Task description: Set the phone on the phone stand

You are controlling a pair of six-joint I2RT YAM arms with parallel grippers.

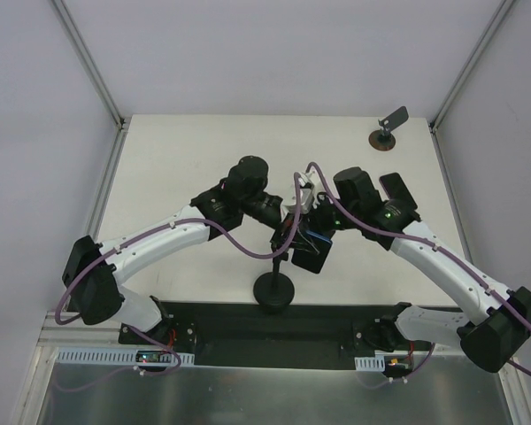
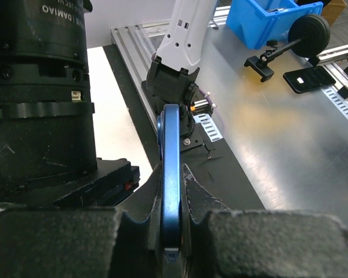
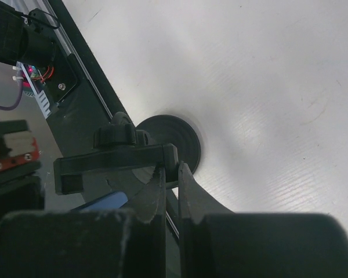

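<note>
The left gripper [image 2: 173,197] is holding the phone [image 2: 170,145] tightly by its two faces, close beside the phone stand [image 3: 175,138]. The right gripper [image 3: 172,184], almost closed, is pinching the stand's clamp head [image 3: 113,162]. It is best to be steadying that head while easing the phone in squarely.

2 arms [image 1: 159,241] [image 1: 442,266]. Phone stand [image 1: 274,289] plus 2 other stands [image 1: 387,133] [image 2: 290,40]. Phone [image 2: 171,168] plus 2 other phones [image 1: 397,189] [image 2: 310,78].

The phone [image 2: 171,174] has a blue edge, the phone stand [image 1: 274,290] is black, the table [image 1: 177,168] off-white.
</note>
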